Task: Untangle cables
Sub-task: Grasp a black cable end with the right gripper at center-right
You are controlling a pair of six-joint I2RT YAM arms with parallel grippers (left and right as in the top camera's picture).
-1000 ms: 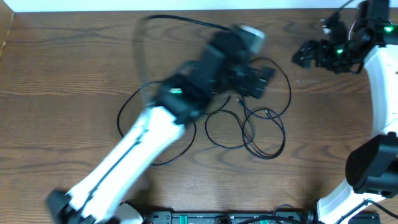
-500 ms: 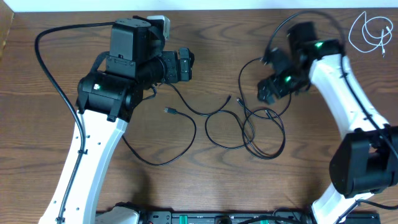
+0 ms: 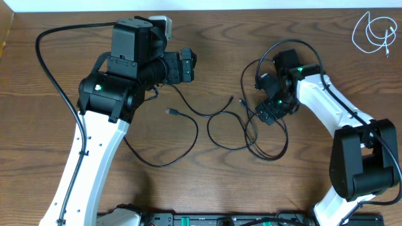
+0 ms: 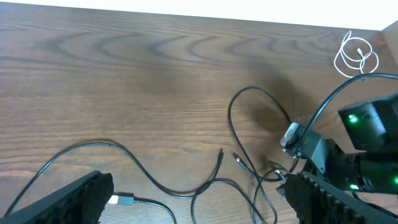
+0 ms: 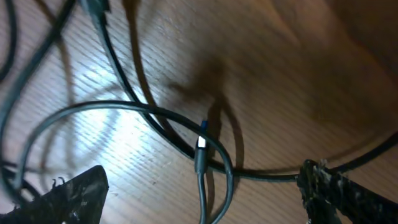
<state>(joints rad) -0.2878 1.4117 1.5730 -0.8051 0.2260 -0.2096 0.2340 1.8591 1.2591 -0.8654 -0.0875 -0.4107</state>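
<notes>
Showing a brown wood-grain table with a loose tangle of thin black cables lying at its centre. The cords form several overlapping loops between the two arms. One strand runs off to the left in a wide arc and ends in a small plug that lies free on the wood.

A thin white cable, coiled in a few small loops, lies apart from the black ones in the far right corner of the table.

The left gripper is raised above the table's far left part and points toward the tangle. In its wrist view the fingers stand spread wide with nothing between them, and the free strand and its plug lie on the table below.

The right gripper hangs low over the right side of the tangle. Its fingers are likewise spread, straddling crossed black cords and a second plug tip without gripping them.

A thick black wire arcs off the left arm.
</notes>
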